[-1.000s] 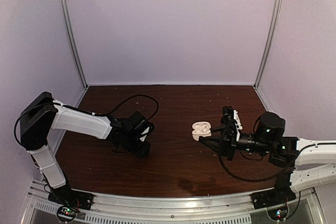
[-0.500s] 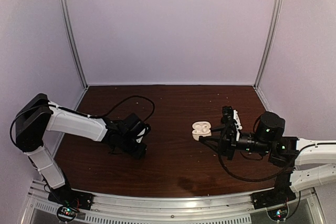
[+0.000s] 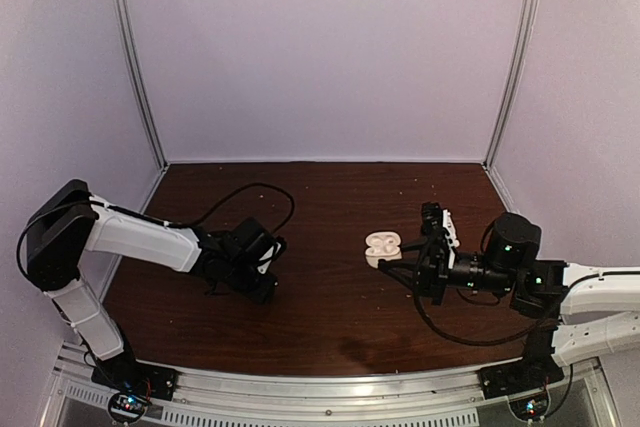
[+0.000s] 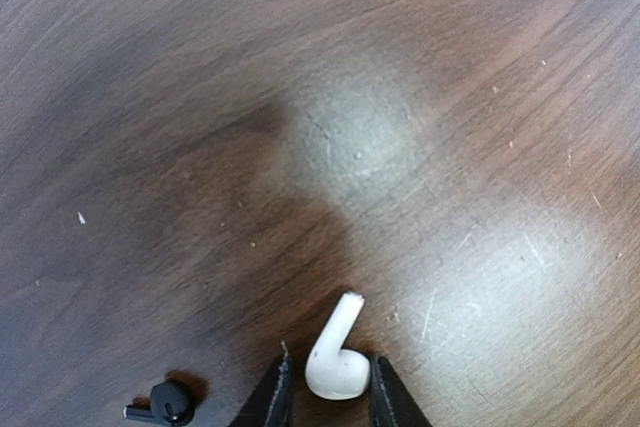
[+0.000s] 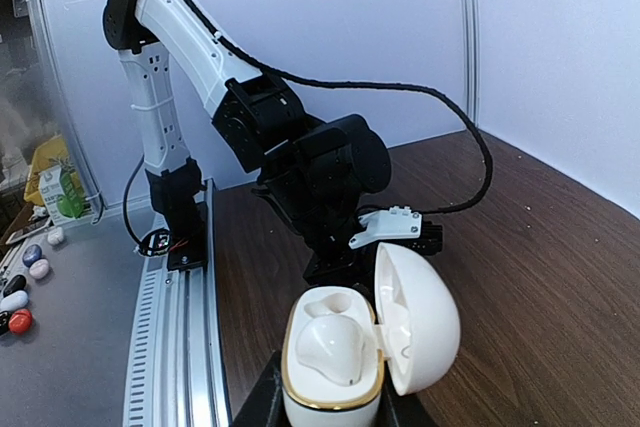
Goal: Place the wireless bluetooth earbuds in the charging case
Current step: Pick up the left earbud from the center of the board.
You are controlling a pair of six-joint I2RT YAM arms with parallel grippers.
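Bottom centre, left jaws stand narrow around a white earbud (image 4: 335, 369), grip unclear; black earbud (image 4: 168, 405) lower left; right jaws clamp the open charging case (image 5: 335, 357)

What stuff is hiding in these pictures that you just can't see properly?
- Left wrist view: the bottom edge cuts off the left gripper, so whether it pinches the white earbud is unclear.
- Top view: that earbud and the black earbud are hidden under the left arm.
- Right wrist view: the bottom edge cuts off the charging case base and most of the right gripper.
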